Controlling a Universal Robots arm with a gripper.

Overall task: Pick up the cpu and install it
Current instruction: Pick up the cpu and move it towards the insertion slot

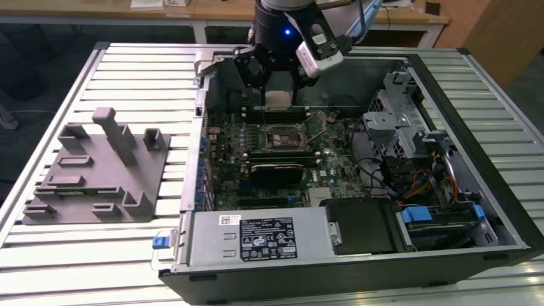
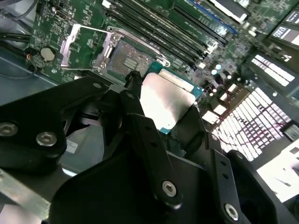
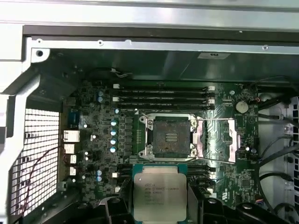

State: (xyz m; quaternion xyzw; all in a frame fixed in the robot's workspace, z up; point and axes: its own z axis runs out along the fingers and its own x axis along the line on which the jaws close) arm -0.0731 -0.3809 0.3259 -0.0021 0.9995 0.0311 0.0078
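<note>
- The fingers (image 2: pixel 134 100) are clamped on the cpu (image 2: pixel 166 100), gripping it by two opposite edges. That keeps the pale metal top and the underside free of contact, which suits a part whose underside has to meet the socket clean.
- In the exterior view the cpu (image 1: pixel 279 97) hangs in the air inside the open computer case (image 1: pixel 501 210), raised clear of the motherboard (image 1: pixel 336 159) and touching nothing but the fingers.
- It is held flat, metal top towards the first wrist view (so the contact side faces the board), roughly parallel to the motherboard.
- The socket (image 3: pixel 169 135) lies empty with its metal load plate (image 3: pixel 217 140) swung open to one side. The opening is therefore unobstructed, and the chip has not been seated yet.
- In both wrist views the cpu sits just beside the socket frame, not squarely over it, so I judge the alignment unfinished.
- A grey tray (image 1: pixel 93 172) with upright posts rests on the slatted counter (image 1: pixel 85 255), at the exterior view's left, well apart from the case.
</note>
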